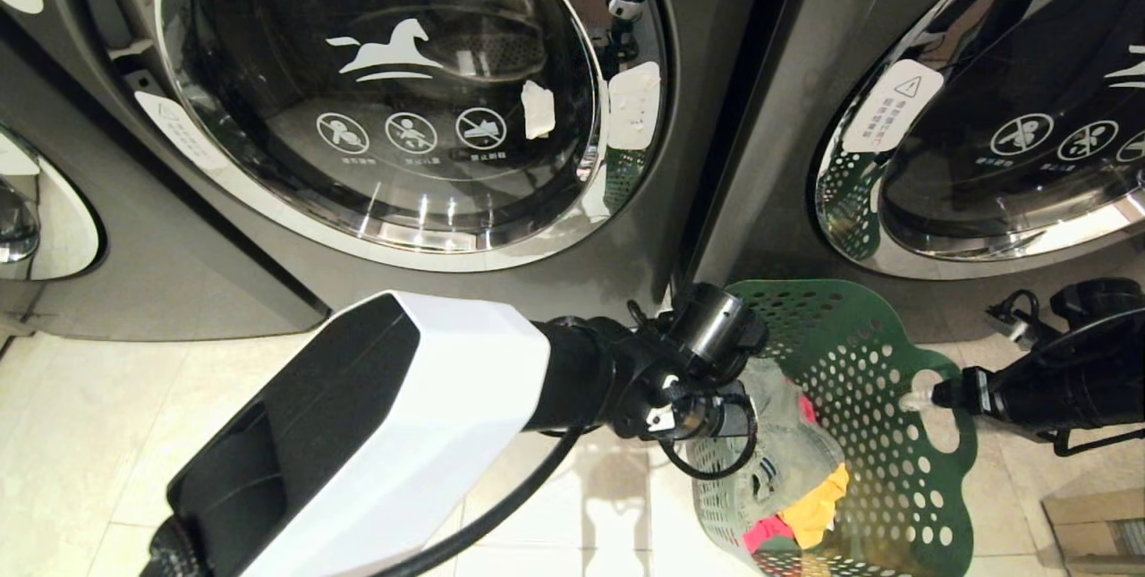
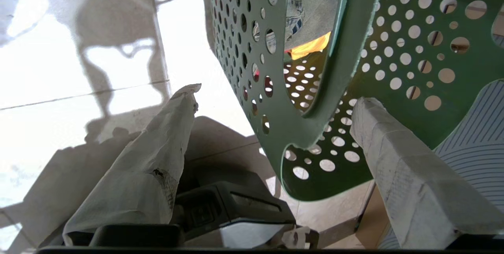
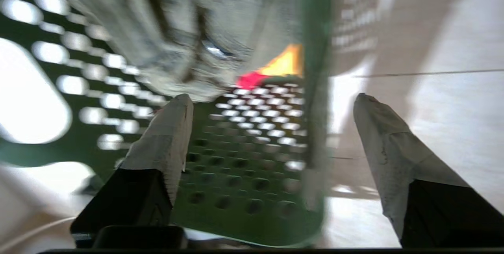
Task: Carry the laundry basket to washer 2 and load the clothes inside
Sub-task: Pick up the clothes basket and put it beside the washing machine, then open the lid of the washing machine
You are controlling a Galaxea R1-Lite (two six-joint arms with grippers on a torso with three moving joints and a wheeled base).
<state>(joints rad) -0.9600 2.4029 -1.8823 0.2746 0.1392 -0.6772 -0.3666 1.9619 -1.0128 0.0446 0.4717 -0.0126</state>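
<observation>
Three dark grey front-load washers are seen in the head view: one washer [image 1: 376, 103] with a horse logo on its closed glass door at centre-left, another washer [image 1: 1002, 121] at the right, a third partly in view at the left edge; no number label can be read on any, so which one is washer 2 cannot be told. The laundry basket [image 1: 881, 380] is seen on the pale tiled floor [image 1: 107, 434], low and right of centre, just in front of the gap between the machines. The clothes [image 1: 787, 461] are seen piled inside it: a grey denim piece on top, yellow and red pieces below. The left arm [image 1: 402, 434] is stretched across to the basket's left side, the fingers hidden there. The right gripper [image 1: 921, 398] is seen at the handle cut-out of the basket's right wall. In the left wrist view, the left gripper [image 2: 271, 128] is shown spread wide, straddling the basket's perforated wall by the oval cut-out, one finger outside, one inside; neither finger is seen pressing the plastic. Denim and yellow cloth are visible through the cut-out. In the right wrist view, blurred, the right gripper [image 3: 271, 116] is shown parted wide, one finger inside the basket, one outside over the floor, the rim between them, nothing clamped. Denim, red and yellow are seen beyond.
</observation>
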